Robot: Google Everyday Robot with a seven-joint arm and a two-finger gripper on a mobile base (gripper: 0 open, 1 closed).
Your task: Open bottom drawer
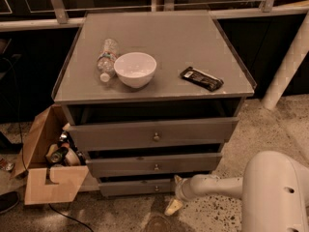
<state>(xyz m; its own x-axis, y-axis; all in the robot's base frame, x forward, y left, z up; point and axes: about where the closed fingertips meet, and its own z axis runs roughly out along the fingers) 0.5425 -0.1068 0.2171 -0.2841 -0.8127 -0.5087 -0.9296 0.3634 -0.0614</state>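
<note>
One white robot arm reaches in low from the right. Its gripper sits at the right end of the bottom drawer, fingers spread apart and clamping nothing. That drawer is the lowest front of the grey cabinet, and its brass knob lies just left of the gripper. On the cabinet top rest a white bowl, a plastic bottle and a dark packet.

My gripper sits low in the centre of the frame, just beside the brass knob of the bottom drawer. On the cabinet top are a white bowl, a water bottle and a dark wrapped bar.
</note>
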